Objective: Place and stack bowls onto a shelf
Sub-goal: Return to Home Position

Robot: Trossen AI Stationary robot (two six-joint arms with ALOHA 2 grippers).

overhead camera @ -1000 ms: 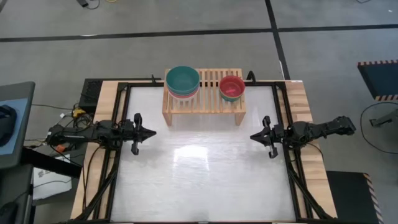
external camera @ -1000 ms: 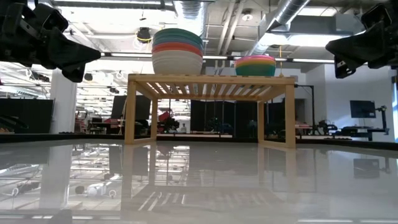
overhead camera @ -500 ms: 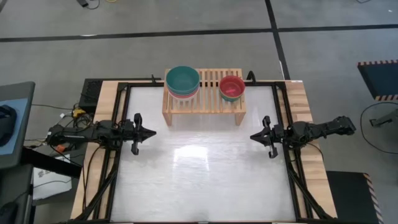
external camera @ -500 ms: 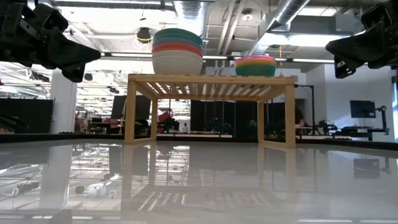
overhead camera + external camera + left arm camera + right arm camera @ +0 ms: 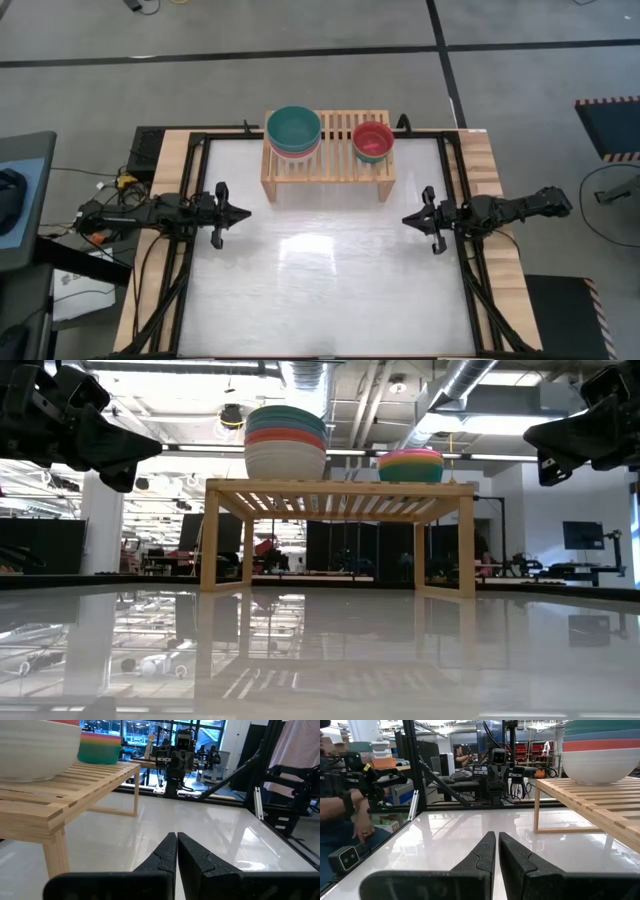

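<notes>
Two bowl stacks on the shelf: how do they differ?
The large stack is wider and taller than the small stack. Large stack: teal on top, cream at the bottom; small stack: pink on top, green at the bottom. Large stack sits nearer the left arm's side, small stack nearer the right's. Both stand upright on the shelf.

High view: the big stack [image 5: 303,152] at the shelf's [image 5: 340,168] 9 o'clock end shows the teal bowl [image 5: 294,124] on top, with parts of the pink-red and white bowls visible underneath. Small stack [image 5: 373,141] toward 3 o'clock: pink bowl on top, part of the green bowl visible underneath. Low view: left gripper [image 5: 135,455] and right gripper [image 5: 548,440] cropped by frame edges. Right wrist view: person [image 5: 332,807] cropped, mostly a hand [image 5: 364,827].
</notes>
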